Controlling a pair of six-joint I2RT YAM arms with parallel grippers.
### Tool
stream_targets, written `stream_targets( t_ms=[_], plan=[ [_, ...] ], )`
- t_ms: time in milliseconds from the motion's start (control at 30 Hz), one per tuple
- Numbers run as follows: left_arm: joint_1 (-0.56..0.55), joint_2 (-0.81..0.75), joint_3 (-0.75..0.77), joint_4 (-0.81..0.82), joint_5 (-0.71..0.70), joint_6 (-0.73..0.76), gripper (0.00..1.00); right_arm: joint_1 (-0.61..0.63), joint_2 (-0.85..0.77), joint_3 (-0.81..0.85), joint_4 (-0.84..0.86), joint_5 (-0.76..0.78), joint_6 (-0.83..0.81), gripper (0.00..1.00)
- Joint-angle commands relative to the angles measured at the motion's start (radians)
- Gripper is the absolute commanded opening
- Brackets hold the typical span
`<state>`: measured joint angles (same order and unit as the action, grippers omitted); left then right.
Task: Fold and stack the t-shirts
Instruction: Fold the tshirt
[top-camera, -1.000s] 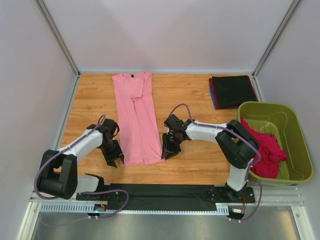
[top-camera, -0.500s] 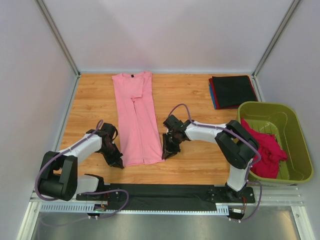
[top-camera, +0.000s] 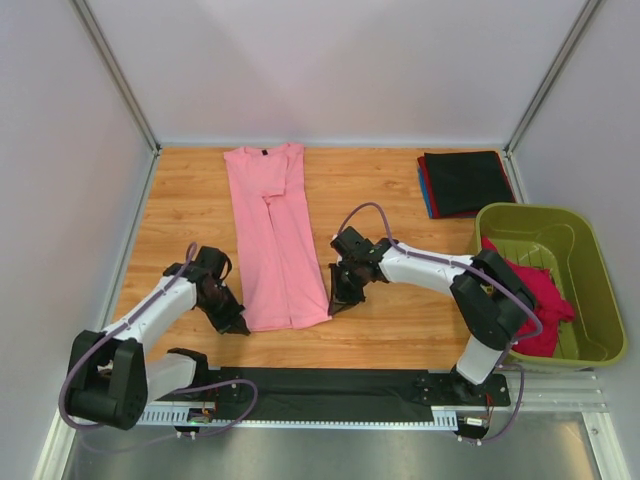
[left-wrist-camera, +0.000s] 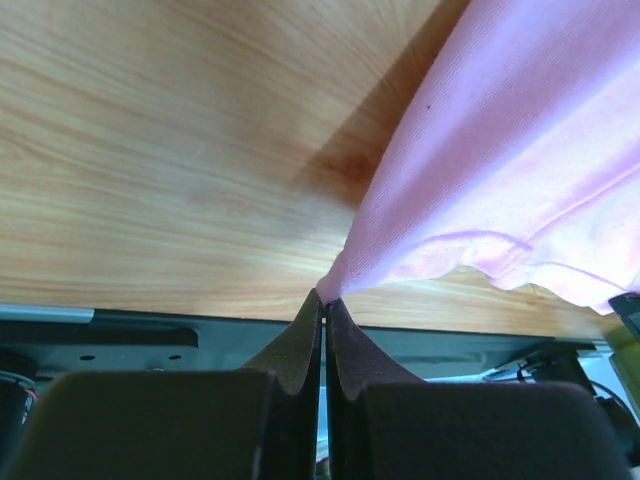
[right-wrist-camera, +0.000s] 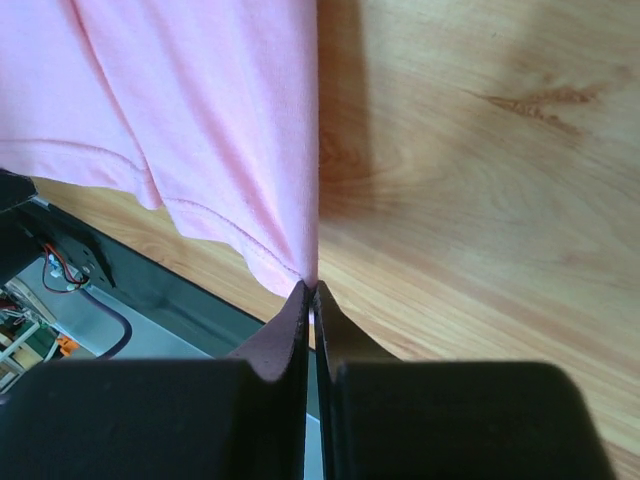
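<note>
A light pink t-shirt lies lengthwise on the wooden table, its sides folded in to a narrow strip, collar at the far end. My left gripper is shut on the hem's near left corner; the wrist view shows the pink t-shirt pinched at the tips of my left gripper. My right gripper is shut on the near right corner, where the pink t-shirt meets the tips of my right gripper. Folded black, red and blue t-shirts are stacked at the far right. A magenta-red t-shirt lies crumpled in the tub.
An olive-green plastic tub stands at the right edge of the table. A black strip runs along the near edge between the arm bases. White walls close the far side and both sides.
Both grippers have closed on the near hem corners of the pink t-shirt. The left elbow has moved slightly nearer and the hem corners have lifted a little.
</note>
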<state>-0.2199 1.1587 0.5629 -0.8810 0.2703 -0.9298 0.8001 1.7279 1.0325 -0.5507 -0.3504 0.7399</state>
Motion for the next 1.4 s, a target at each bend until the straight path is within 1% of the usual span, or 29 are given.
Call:
stream_targets(
  t_ms=[0,133,367,467,567,667,867,933,1133,1167,1233,1267,1333,1367],
  plan=[
    [0.005,-0.051,-0.015,-0.067,0.023,-0.041,0.0,0.004,-0.057,-0.018,-0.034,0.025,-0.008,0.0],
    [-0.006,-0.08,-0.027,-0.096,0.035,-0.061,0.0,0.005,-0.097,-0.048,-0.038,0.025,-0.007,0.0],
    [-0.087,-0.163,-0.032,-0.147,0.038,-0.133,0.0,0.005,-0.163,-0.066,-0.075,0.022,-0.002,0.0],
    [-0.108,-0.18,-0.052,-0.132,0.053,-0.167,0.0,0.005,-0.163,-0.069,-0.091,0.025,0.009,0.0],
    [-0.11,-0.172,-0.081,-0.075,0.093,-0.184,0.0,0.007,-0.159,-0.058,-0.103,0.021,0.004,0.0],
    [-0.11,-0.14,-0.049,-0.038,0.087,-0.178,0.0,0.005,-0.133,-0.009,-0.161,0.045,-0.026,0.0],
    [-0.108,0.024,0.127,-0.078,0.029,-0.129,0.0,-0.013,-0.025,0.182,-0.285,0.067,-0.095,0.0],
    [-0.107,0.054,0.166,-0.082,0.012,-0.115,0.0,-0.024,-0.001,0.248,-0.305,0.073,-0.111,0.0],
    [-0.029,0.215,0.314,-0.096,-0.002,-0.027,0.0,-0.07,0.126,0.429,-0.396,0.079,-0.177,0.0],
    [-0.013,0.24,0.339,-0.11,-0.009,-0.014,0.0,-0.075,0.142,0.489,-0.417,0.08,-0.186,0.0],
    [0.002,0.304,0.423,-0.122,-0.019,0.02,0.0,-0.096,0.189,0.549,-0.442,0.082,-0.209,0.0],
    [0.019,0.347,0.484,-0.137,-0.028,0.031,0.0,-0.113,0.211,0.607,-0.449,0.08,-0.217,0.0],
    [0.048,0.392,0.544,-0.16,-0.036,0.058,0.0,-0.128,0.274,0.681,-0.481,0.071,-0.235,0.0],
    [0.057,0.439,0.608,-0.17,-0.037,0.068,0.0,-0.145,0.297,0.761,-0.494,0.07,-0.243,0.0]
  ],
)
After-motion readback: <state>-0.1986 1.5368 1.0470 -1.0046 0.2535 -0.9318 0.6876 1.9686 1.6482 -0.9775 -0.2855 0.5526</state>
